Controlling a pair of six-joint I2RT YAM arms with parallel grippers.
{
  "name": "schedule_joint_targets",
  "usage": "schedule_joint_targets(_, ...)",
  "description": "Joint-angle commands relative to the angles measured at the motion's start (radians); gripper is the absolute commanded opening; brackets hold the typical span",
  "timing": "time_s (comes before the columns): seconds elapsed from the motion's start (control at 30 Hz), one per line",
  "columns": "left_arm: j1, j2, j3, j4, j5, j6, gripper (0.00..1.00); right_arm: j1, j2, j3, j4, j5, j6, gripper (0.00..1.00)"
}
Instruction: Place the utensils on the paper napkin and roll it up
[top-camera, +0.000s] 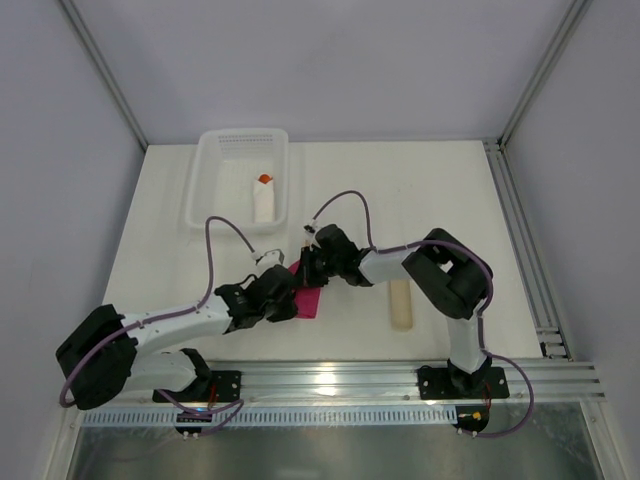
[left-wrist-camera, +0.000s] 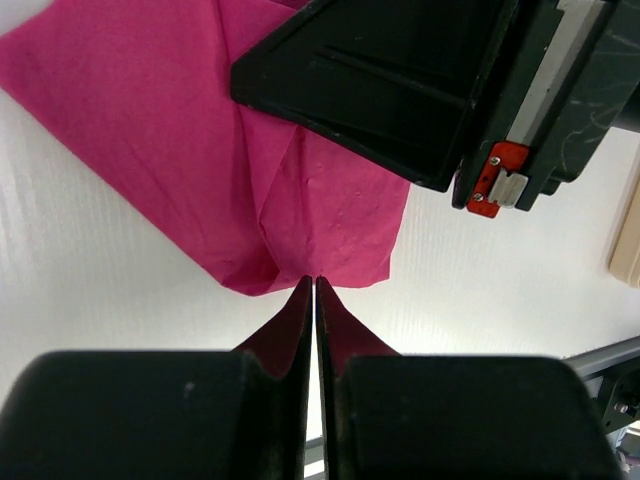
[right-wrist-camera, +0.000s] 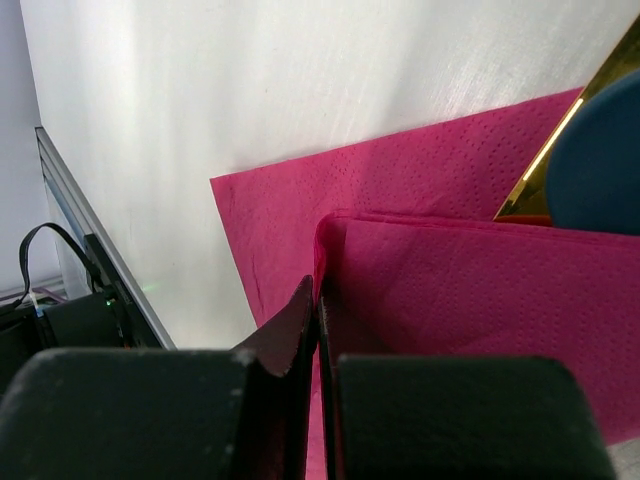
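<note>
The magenta paper napkin lies at the table's middle front, with one flap folded over. My right gripper is shut on the raised edge of that flap. Under the fold a thin yellow-orange knife and a blue rounded utensil stick out; the other utensils are hidden. My left gripper is shut, its tips at the napkin's near edge where creases meet; paper between them does not show. From above, both grippers meet over the napkin.
A white basket at the back left holds a white roll with an orange tip. A long beige strip lies to the right of the napkin. A metal rail runs along the front edge.
</note>
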Motion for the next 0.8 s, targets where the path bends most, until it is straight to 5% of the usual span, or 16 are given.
schedule_joint_targets(0.0, -0.006, 0.038, 0.044, 0.077, 0.006, 0.023, 0.02, 0.010, 0.016, 0.032, 0.045, 0.008, 0.001, 0.04)
schedule_joint_targets(0.57, -0.005, 0.127, -0.005, 0.095, -0.073, -0.016, 0.00, 0.011, 0.008, 0.041, 0.016, -0.007, -0.036, 0.06)
schedule_joint_targets(0.77, -0.005, 0.137, -0.026, 0.095, -0.065, -0.036, 0.00, 0.010, -0.012, 0.075, -0.045, -0.001, -0.083, 0.19)
